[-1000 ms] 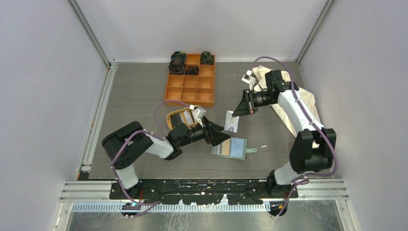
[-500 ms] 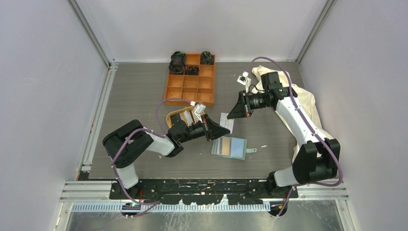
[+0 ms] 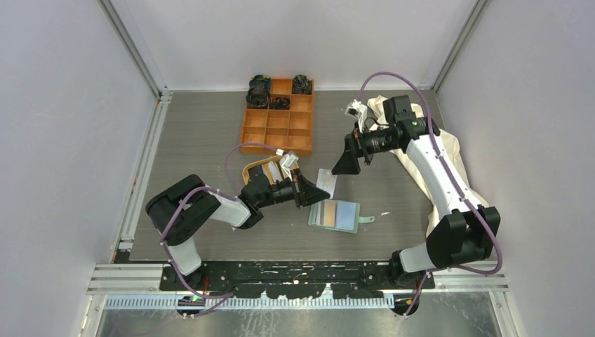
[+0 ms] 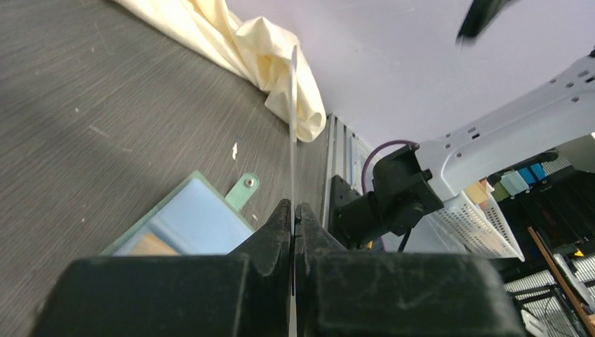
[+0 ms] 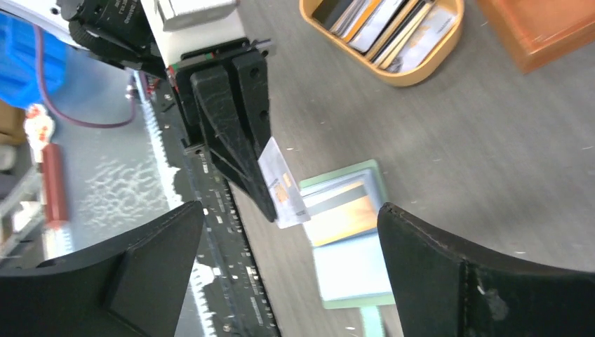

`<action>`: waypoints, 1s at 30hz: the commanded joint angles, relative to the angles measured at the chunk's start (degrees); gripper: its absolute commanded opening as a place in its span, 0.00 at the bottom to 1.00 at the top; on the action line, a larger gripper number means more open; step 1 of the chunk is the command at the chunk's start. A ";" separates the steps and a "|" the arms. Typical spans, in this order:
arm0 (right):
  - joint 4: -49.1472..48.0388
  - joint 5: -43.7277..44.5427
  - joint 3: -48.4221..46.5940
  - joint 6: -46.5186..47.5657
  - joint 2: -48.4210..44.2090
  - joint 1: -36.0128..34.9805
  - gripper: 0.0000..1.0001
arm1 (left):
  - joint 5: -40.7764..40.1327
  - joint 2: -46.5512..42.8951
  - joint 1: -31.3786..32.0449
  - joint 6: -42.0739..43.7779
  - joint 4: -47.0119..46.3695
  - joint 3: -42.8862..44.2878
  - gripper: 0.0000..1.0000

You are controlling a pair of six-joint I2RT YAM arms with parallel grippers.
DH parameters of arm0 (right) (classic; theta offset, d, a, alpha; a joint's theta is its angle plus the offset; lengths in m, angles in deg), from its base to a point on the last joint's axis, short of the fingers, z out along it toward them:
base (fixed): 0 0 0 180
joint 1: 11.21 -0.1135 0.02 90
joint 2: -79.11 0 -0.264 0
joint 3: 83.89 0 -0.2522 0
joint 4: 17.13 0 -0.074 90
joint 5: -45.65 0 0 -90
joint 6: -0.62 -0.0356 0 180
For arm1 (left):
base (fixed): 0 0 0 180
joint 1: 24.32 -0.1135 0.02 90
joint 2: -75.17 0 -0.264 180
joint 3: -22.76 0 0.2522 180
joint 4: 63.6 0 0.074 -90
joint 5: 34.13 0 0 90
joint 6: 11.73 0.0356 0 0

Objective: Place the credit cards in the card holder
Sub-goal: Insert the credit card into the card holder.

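My left gripper [image 3: 309, 193] is shut on a white credit card [image 3: 326, 181], held on edge above the table just behind the card holder. Seen from the left wrist, the card [image 4: 292, 126] stands edge-on out of the closed fingertips [image 4: 284, 214]. The sage-green card holder [image 3: 335, 215] lies open and flat, with tan and pale blue cards in its pockets and its strap tab [image 4: 242, 191] pointing right. My right gripper [image 3: 347, 161] hangs open beyond the card, apart from it. In the right wrist view the card [image 5: 282, 184] shows between my spread fingers [image 5: 161, 246].
An oval tan tray [image 3: 247, 173] with more cards stands behind my left wrist. The orange compartment box [image 3: 278, 119] with dark items in it sits at the back. A cream cloth [image 3: 449, 151] lies under the right arm.
The white card passed from the right gripper to the left one. The left jaws shut on it; the right jaws then opened and drew back up and away.
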 commanded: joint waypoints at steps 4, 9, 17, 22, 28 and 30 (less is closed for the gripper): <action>-1.25 8.51 -10.69 2.16 0.40 3.74 0.99 | 4.91 -5.92 -2.27 4.08 11.97 -0.44 0.00; 3.12 -3.85 -10.22 6.56 0.49 6.29 0.98 | 9.27 -9.10 -2.55 9.83 30.98 4.58 0.00; 30.89 -14.41 -5.22 34.89 9.07 4.47 0.78 | 21.49 -7.48 -3.90 13.44 32.01 7.77 0.00; 29.51 -14.95 -3.45 32.03 10.84 4.11 0.99 | 23.36 -4.35 -4.47 7.54 20.92 8.32 0.00; 16.03 -14.80 3.22 20.64 7.03 3.25 0.99 | 22.23 -2.73 -4.70 4.70 15.89 8.14 0.00; 9.98 -13.56 6.13 15.90 4.53 2.32 1.00 | 22.14 -2.00 -4.77 3.51 13.94 8.12 0.00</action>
